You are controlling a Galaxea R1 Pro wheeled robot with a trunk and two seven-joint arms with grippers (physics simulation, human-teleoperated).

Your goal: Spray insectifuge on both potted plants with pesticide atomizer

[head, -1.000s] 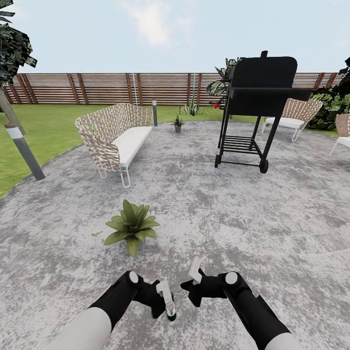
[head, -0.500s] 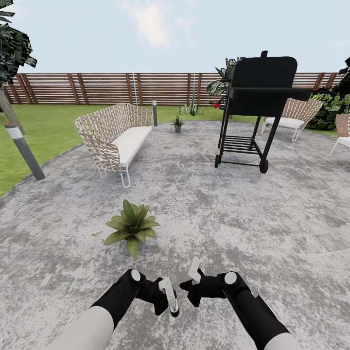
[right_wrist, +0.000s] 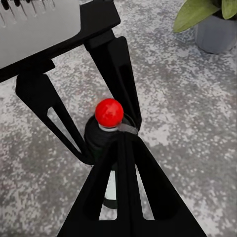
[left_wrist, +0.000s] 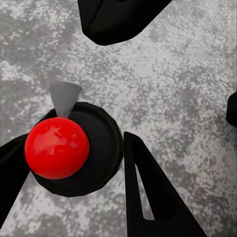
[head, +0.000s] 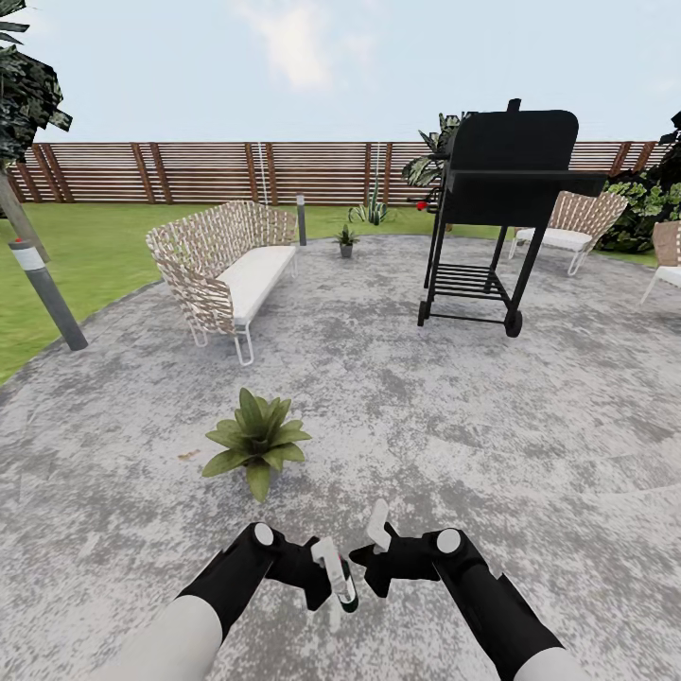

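I had the sprayer (head: 342, 584) low in front of me, at about six o'clock in the head view, pinched in the left gripper (head: 333, 579) just above the paving (head: 530, 407). The left wrist view looked straight down on its red knob (left_wrist: 57, 147) sitting on a dark round cap (left_wrist: 101, 150), with a pale nozzle (left_wrist: 64, 96) poking out from under it and a black finger closing in on each side. The right gripper (head: 376, 541) hung just beside it; in its own camera one finger (right_wrist: 121, 182) crossed in front of the bottle and the left gripper's fingers framed the knob, but I could not tell whether the right gripper was parted or clenched. I judged the sprayer to be light, rigid and smooth-sided, so likely to twist or slip if squeezed off-centre; the slim body below the cap seemed the safe place to hold, leaving the knob and nozzle free. The nearer potted plant (head: 256, 441) stood at roughly seven o'clock, near the arms, and the second (head: 346, 239) sat well off at twelve o'clock past the wicker bench (head: 225, 270), left of the black grill (head: 506, 203). Neither plant looked treated yet, so I reckoned the spraying was still to do.
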